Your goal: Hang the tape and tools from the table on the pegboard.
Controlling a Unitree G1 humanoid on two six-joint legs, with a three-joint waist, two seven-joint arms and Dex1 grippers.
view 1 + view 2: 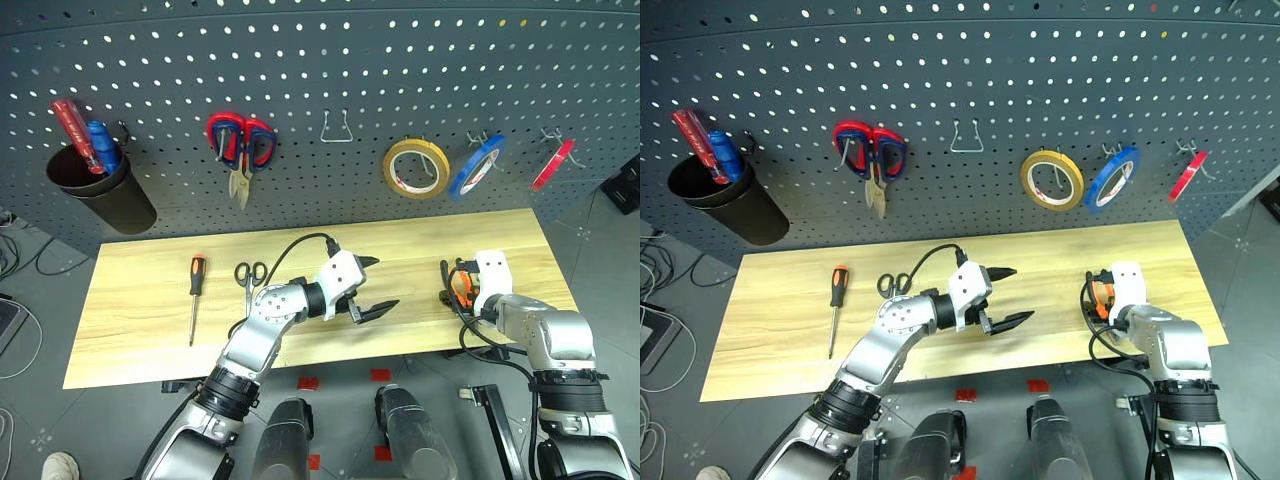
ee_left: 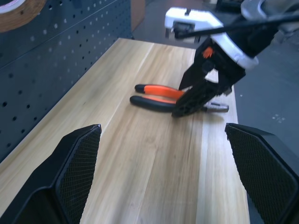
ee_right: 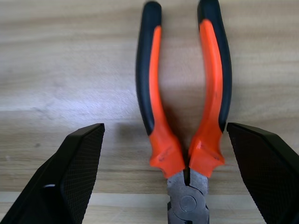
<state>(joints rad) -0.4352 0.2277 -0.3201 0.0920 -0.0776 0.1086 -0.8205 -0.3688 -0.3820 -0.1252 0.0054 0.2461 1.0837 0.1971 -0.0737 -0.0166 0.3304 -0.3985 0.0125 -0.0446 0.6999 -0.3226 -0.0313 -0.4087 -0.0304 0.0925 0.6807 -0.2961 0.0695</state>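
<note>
The orange-and-black pliers (image 3: 159, 116) lie flat on the pale table (image 1: 140, 330) near its right end. My right gripper (image 1: 453, 286) hangs open just above them, one finger (image 3: 70, 177) on each side of the handles' joint. My left gripper (image 1: 370, 287) floats open and empty over the table's middle, pointing toward the pliers (image 2: 156, 92). At the left of the table lie the orange-and-black screwdriver (image 1: 196, 290) and the small black-handled scissors (image 1: 250, 280). The thin red tape (image 1: 553, 164) hangs on a hook at the right of the pegboard (image 1: 150, 60).
On the pegboard hang red-handled snips (image 1: 241, 145), a yellow roll (image 1: 416, 168), a blue roll (image 1: 477, 167) and a bare wire hook (image 1: 336, 128). A black cup (image 1: 100, 190) at the left holds red and blue screwdrivers.
</note>
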